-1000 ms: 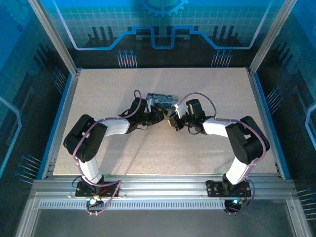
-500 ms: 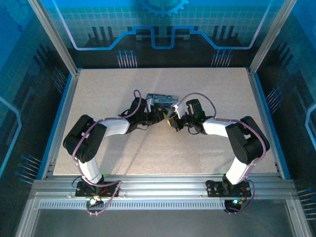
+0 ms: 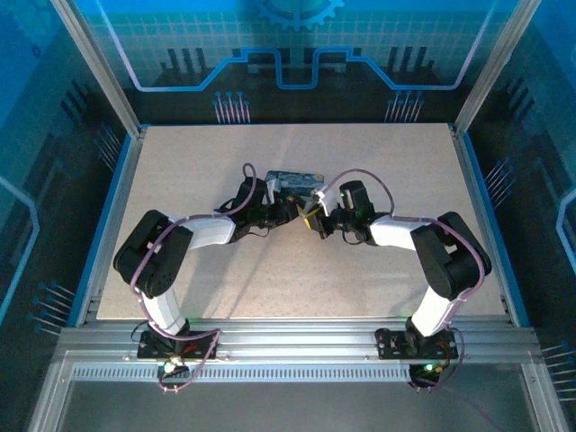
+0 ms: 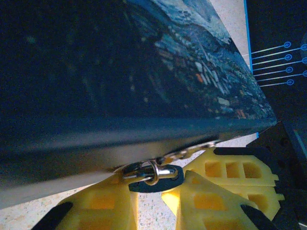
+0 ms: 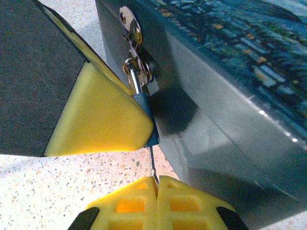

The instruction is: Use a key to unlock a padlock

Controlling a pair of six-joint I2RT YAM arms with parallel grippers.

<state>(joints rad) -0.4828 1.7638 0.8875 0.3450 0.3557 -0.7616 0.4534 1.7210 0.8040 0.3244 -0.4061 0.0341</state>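
Padlock (image 4: 168,176) is found hanging by its shackle from the hasp (image 5: 128,21) on the near face of the box (image 4: 144,72), around the middle of the table (image 3: 270,288). From the left it is met by the left gripper (image 4: 153,199), whose jaws are set a little way apart and closed on the padlock's dark body. In the right wrist view one of its fingers (image 5: 100,110) is seen pressed flat against that body.

To the right, the right gripper (image 5: 157,184) is pinched fully together on the key (image 5: 152,165), of which a thin blade is left showing. The blade's long axis is lined up with the padlock: it runs straight from the right fingertips to the underside of the body, where its tip is lost behind the lower edge. How deep it is seated cannot be told.

Both arms are at the lock, but the key is carried by the right one. The coming move is therefore judged to be a twist about that shared axis by the right wrist, with the body held against it by the left. Should the blade be only partly in, it could be bent or slipped out.

Against the earlier top views no shift is made out: both arms and the box are found in the same places.
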